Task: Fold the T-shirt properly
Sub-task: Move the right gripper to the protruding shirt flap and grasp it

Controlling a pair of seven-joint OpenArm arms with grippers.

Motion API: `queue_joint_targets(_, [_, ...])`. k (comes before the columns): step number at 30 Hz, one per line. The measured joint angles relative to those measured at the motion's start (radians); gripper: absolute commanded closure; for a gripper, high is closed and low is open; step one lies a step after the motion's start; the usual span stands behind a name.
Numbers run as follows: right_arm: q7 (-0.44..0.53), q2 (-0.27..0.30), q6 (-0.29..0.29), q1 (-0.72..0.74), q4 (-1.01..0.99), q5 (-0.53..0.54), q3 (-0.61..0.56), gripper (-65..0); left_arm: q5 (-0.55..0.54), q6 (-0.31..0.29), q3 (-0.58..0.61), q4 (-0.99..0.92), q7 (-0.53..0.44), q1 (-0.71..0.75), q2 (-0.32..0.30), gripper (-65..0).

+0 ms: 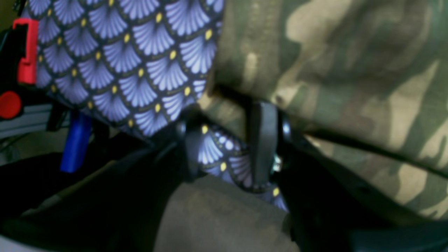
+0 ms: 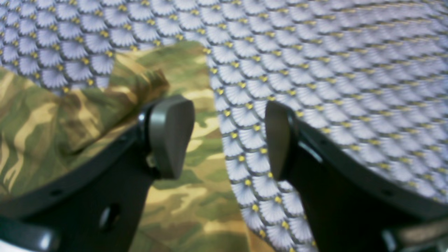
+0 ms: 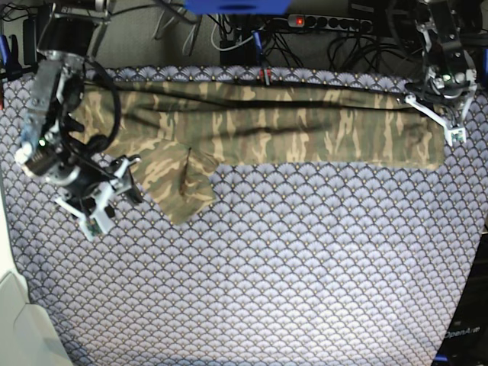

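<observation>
The camouflage T-shirt [image 3: 290,130] lies folded into a long band across the far side of the purple tablecloth [image 3: 290,259], with a sleeve flap [image 3: 179,183] sticking out toward the front on the left. My left gripper [image 3: 446,126] is at the band's right end. In the left wrist view the left gripper [image 1: 225,140] is open, its fingers [image 1: 262,140] straddling the shirt's edge [image 1: 332,70] at the table's edge. My right gripper [image 3: 107,206] is by the sleeve flap. In the right wrist view it [image 2: 229,140] is open and empty over the shirt's edge [image 2: 182,196].
A power strip [image 3: 320,23] and cables run behind the table's far edge. A red clamp [image 1: 26,52] and a blue part [image 1: 75,141] sit just off the table's edge near my left gripper. A white object [image 3: 19,320] stands at the front left corner.
</observation>
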Motion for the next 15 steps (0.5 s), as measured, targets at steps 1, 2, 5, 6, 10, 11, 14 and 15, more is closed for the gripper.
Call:
queue_joint_targets(1, [0.003,0.002,0.000,0.019,-0.047,-0.001,-0.015,-36.9,0.000,0.000,0.000,0.001,0.000,0.000,0.000,-23.0])
queue_joint_targets(2, [0.003,0.004,0.000,0.039,-0.102,-0.001,-0.027,-36.9,0.000,0.000,0.000,0.001,0.000,0.000,0.000,-23.0])
queue_joint_targets(5, [0.007,0.005,-0.005,0.090,-0.246,-0.016,-0.051,-36.9,0.000,0.000,0.000,0.002,0.003,0.000,0.000,-23.0])
queue_joint_targets(6, [0.037,0.005,-0.005,0.103,-0.282,-0.008,-0.051,-36.9,0.000,0.000,0.000,0.002,0.003,0.000,0.000,-23.0])
queue_joint_targets(10, [0.080,0.007,-0.005,0.161,-0.422,-0.010,-0.063,-36.9,0.000,0.000,-0.001,0.002,0.003,0.002,0.000,-23.0])
queue_joint_targets(11, [0.093,0.010,-0.006,0.173,-0.456,-0.010,-0.079,-36.9,0.000,0.000,-0.001,0.002,0.004,0.001,0.000,-23.0])
queue_joint_targets(14, [0.151,0.009,-0.005,0.201,-0.538,-0.003,-0.117,-36.9,0.000,0.000,-0.001,0.003,0.003,0.000,0.000,-23.0])
queue_joint_targets(15, [0.159,0.007,-0.005,0.207,-0.555,-0.004,-0.122,-36.9,0.000,0.000,-0.001,0.003,0.004,0.000,0.000,-23.0])
